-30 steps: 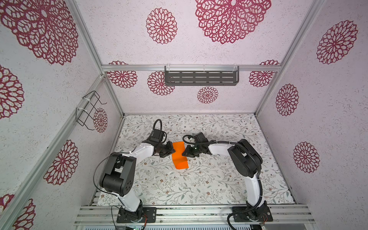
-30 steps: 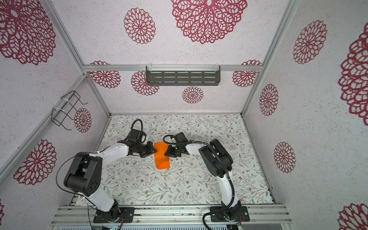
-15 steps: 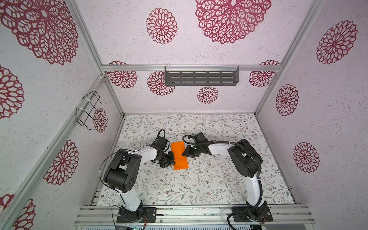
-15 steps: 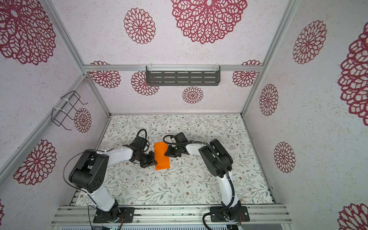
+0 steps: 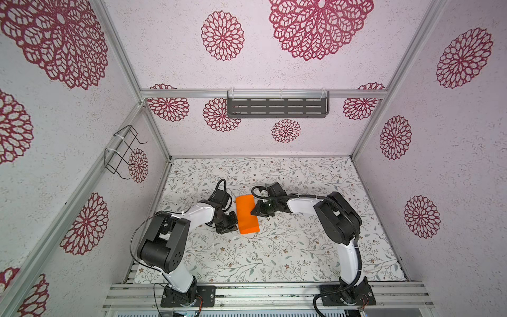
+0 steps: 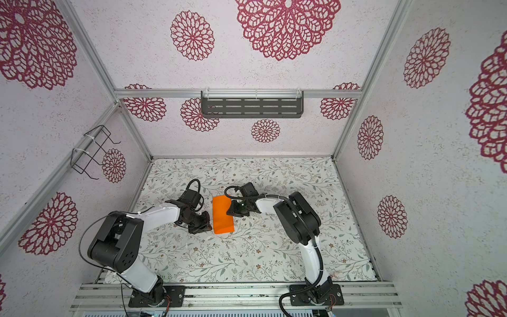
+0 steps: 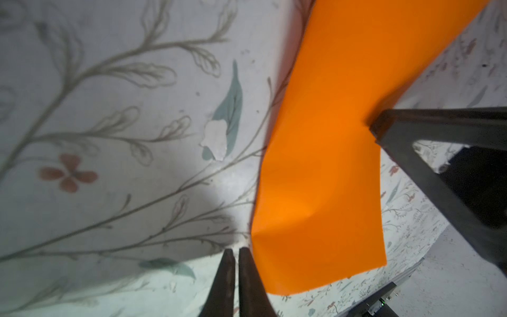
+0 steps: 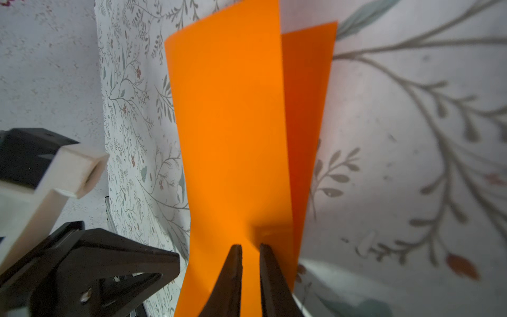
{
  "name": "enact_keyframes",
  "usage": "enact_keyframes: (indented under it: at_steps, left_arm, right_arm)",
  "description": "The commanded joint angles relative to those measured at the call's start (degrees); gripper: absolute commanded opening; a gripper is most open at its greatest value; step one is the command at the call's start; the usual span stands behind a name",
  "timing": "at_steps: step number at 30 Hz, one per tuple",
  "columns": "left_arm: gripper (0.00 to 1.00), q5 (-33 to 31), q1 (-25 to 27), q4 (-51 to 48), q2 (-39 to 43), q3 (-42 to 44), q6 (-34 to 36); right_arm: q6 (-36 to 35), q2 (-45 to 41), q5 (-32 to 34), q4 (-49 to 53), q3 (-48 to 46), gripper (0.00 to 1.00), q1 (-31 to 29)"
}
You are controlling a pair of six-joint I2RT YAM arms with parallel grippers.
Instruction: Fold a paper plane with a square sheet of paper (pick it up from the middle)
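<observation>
Arms [image 5: 197, 212] crook inward, left fingers [image 7: 248, 277] and right fingers [image 8: 231, 274] flanking orange paper [image 5: 247, 215].

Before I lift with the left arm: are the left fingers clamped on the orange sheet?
No: the left wrist view shows the left fingers nearly closed beside the orange sheet, nothing between them.

The left arm [image 5: 197, 213], white links on black joints, reaches from its base at the near edge inward, with the forearm low. Its black left gripper [image 5: 233, 223] points toward the middle, and its tapered fingers [image 7: 248, 274] are almost together with only a thin slit between them. The right arm [image 5: 301, 205], built alike, bends at a raised elbow and stretches inward. Its black right gripper [image 5: 253, 212] faces the left one, jaws a little apart.
</observation>
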State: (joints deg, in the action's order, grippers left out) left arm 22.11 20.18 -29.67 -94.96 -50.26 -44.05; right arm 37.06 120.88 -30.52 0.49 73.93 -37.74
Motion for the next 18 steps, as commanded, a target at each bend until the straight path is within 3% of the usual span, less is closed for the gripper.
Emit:
enact_keyframes:
  at_steps: [1, 10, 18]
  left_arm:
    - [0.09, 2.93, 0.62, 2.94, 3.14, -0.32, -1.91]
    - [0.08, 3.51, 2.31, 3.28, -2.16, -1.74, -2.34]
    - [0.05, -0.21, 2.45, -3.44, -5.23, -2.23, -1.05]
  right_arm:
    - [-1.19, 4.15, 10.48, 12.36, -3.59, 0.19, -0.06]
    - [-0.93, 4.45, 10.23, 11.99, -3.66, 0.19, -0.14]
    - [-0.69, 4.45, 10.24, 11.90, -3.82, 0.19, -0.23]
